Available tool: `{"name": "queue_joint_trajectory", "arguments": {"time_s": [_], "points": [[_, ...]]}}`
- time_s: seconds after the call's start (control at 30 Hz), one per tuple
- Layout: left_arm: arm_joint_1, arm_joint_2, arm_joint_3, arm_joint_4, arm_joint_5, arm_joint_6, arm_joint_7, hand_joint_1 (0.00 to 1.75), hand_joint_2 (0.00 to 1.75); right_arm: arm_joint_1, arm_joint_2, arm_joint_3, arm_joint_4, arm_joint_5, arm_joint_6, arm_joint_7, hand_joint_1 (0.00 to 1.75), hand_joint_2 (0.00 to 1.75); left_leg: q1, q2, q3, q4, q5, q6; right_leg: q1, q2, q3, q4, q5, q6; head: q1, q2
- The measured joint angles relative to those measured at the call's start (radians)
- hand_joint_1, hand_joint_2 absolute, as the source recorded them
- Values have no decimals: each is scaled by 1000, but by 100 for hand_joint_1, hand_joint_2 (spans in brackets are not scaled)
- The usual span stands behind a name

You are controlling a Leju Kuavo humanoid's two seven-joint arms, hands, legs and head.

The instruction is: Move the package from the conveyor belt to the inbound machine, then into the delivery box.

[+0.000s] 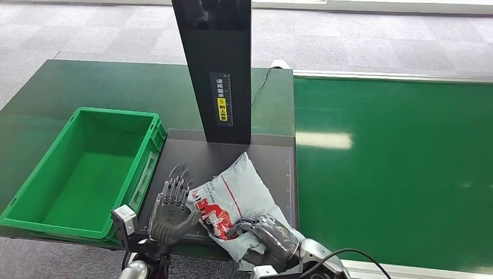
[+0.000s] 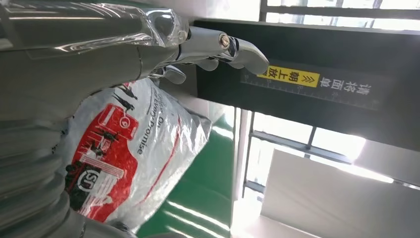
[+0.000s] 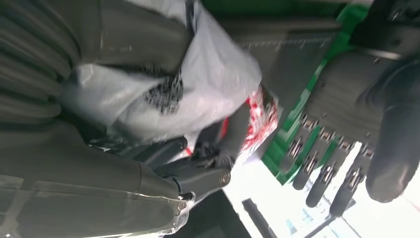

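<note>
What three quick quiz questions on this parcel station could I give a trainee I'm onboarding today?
1. True or false: the package lies on the conveyor belt.
2. Which hand grips the package: (a) left hand, (b) right hand?
3. Fill in: the green crate holds ____.

Key: 1 false, it lies on the black scanner platform; 2 b, the left only sits open beside it; 3 nothing.

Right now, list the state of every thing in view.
package: lying on the black platform, held by the right hand
left hand: fingers spread, beside the package
green crate: empty
conveyor belt: bare
</note>
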Motion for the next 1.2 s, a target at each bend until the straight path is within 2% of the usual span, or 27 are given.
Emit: {"name": "queue_joint_trajectory", "arguments": {"time_s": [0.13,0.23,0.83,1.0,1.1,1.2], "points": [[2,9,-25,-4,-139,77,9,0,175,0,0,0,4,18,-39,19,0,175,0,0,0,0,0,0,0,0,0,0,0,0,0,0],[3,16,-55,-8,-211,98,21,0,175,0,0,-1,8,22,-47,27,0,175,0,0,0,0,0,0,0,0,0,0,0,0,0,0],[3,31,-100,-11,-249,106,23,0,175,-1,0,-2,17,28,-53,31,0,175,0,0,0,0,0,0,0,0,0,0,0,0,0,0],[0,46,-164,-12,-482,133,37,0,175,-17,1,-1,27,40,-56,44,0,175,0,0,0,0,0,0,0,0,0,0,0,0,0,0],[-13,53,-223,1,-653,197,120,0,175,-26,6,-1,34,46,-53,59,0,175,0,0,0,0,0,0,0,0,1,0,0,0,0,0],[-34,55,-255,32,-755,244,199,0,175,-25,8,-2,35,53,-52,70,0,175,0,0,1,0,0,0,0,0,1,0,0,0,0,0]]}}
